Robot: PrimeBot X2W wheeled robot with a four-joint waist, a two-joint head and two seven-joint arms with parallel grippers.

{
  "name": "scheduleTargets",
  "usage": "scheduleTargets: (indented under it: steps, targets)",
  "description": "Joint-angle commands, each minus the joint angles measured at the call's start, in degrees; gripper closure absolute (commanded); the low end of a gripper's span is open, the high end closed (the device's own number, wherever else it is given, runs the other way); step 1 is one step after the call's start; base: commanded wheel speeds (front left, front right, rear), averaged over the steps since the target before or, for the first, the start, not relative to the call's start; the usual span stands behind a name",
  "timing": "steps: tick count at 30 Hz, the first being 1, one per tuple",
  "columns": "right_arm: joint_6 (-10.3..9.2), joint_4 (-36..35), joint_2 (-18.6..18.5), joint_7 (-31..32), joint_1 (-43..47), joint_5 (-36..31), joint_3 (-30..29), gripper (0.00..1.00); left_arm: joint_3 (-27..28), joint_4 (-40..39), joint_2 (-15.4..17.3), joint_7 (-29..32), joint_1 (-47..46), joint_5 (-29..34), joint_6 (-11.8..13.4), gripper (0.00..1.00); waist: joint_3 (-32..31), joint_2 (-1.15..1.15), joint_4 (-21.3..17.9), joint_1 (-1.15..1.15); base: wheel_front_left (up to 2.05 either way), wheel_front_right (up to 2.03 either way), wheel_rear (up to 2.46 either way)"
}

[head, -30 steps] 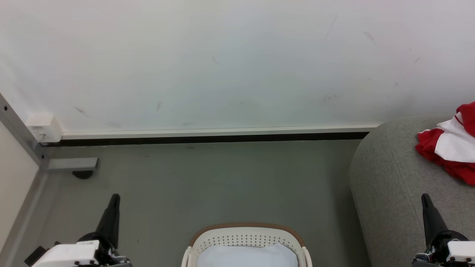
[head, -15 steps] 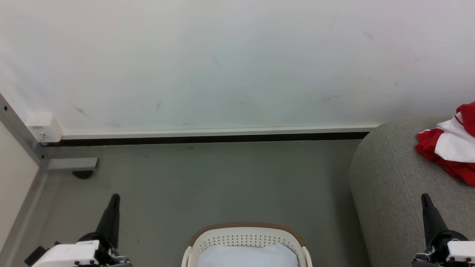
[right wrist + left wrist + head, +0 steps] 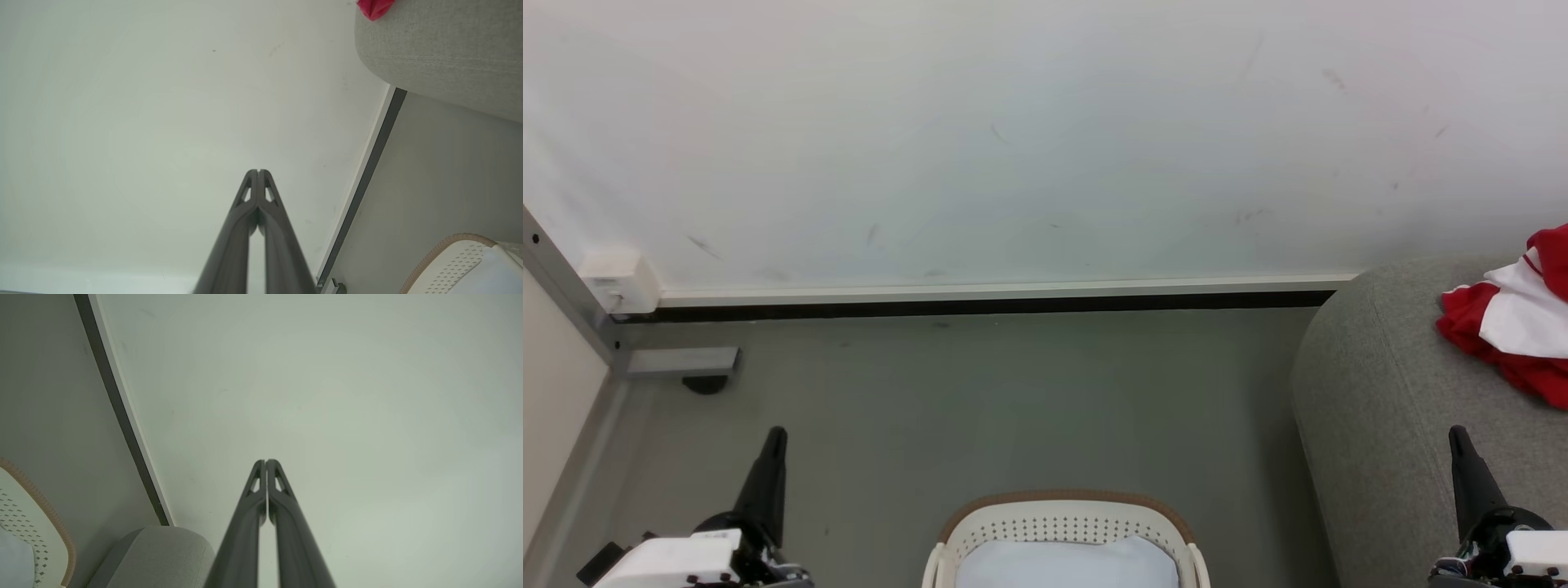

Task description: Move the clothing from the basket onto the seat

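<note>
- The red-and-white clothing (image 3: 1512, 327) is lying crumpled on the grey sofa seat (image 3: 1372, 408), at the head view's right edge and well apart from the basket.
- The cream laundry basket (image 3: 1063, 496) is sitting on the grey floor (image 3: 1013, 392) near the seat, holding pale white padding (image 3: 1066, 565).
- The left gripper (image 3: 777, 433) is hanging over the floor left of the basket, its fingers pressed together and gripping nothing.
- The right gripper (image 3: 1454, 433) is showing against the seat's near part, apart from the clothing, with its jaws likewise closed and empty.

Home-like room: sofa seat (image 3: 1372, 392), laundry basket (image 3: 1062, 523).
</note>
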Motion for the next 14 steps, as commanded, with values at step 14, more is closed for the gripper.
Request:
scheduleTargets:
  steps: [14]
  targets:
    - [-0.14, -0.2, -0.8, -0.4, -0.4, 0.8, 0.3, 1.0, 0.2, -0.2, 0.1, 0.2, -0.5, -0.7, -0.3, 1.0, 0.0, 0.0, 0.0, 0.0, 0.0, 0.0, 0.0]
